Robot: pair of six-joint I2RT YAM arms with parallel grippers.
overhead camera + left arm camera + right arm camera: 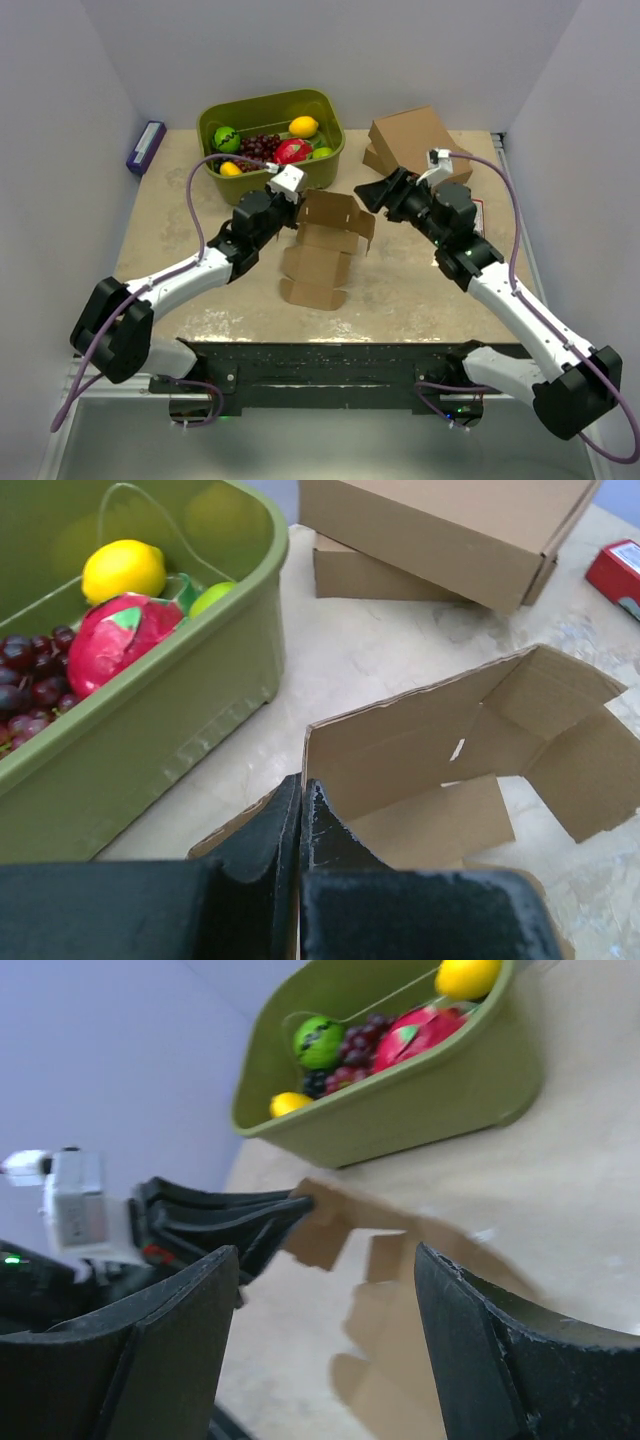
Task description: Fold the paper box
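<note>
Paper box [322, 248]: in the middle of the table, between my two claws, part-folded; its flat panels lie toward my bases and one wall stands up at the far end, with side flaps bent off its right end
Left claw [302, 790]: clenched tight on the left edge of that standing wall, my fingers pressed together with the thin card pinched in the seam
Right claw [325, 1255]: released, jaws spread wide with nothing gripped, pointing at the box from the right
Right claw and box: from above, my tips sit just beside the right flap; whether they touch it I cannot tell, and my right wrist view is blurred
Green tub [335, 150]: just behind the box on the left, near my left claw
In the tub: a lemon [303, 126], dark grapes [262, 148], a red fruit [292, 151], a green fruit [226, 138]
Stacked cartons [410, 138]: two larger brown ones, one on the other, at the far right behind my right arm
Red packet [618, 570]: on the table near those cartons
Purple carton [146, 146]: at the left wall, well apart from the box
Table [400, 290]: pale, stone-patterned top
</note>
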